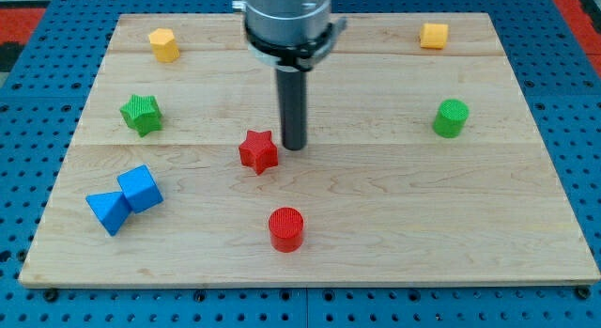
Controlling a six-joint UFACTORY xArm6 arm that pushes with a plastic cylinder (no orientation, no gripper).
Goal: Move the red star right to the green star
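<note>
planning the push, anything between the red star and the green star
Nothing: the camera view shows bare board between the red star and the green star. My tip sits just at the red star's right in the view.

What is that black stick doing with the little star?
The robot arm's rod is pushing blocks on a wooden board. Its tip sits just to the view's right of the red star, close beside it. The green star waits farther toward the view's left and a little higher, so the red star has not reached it yet.
</note>
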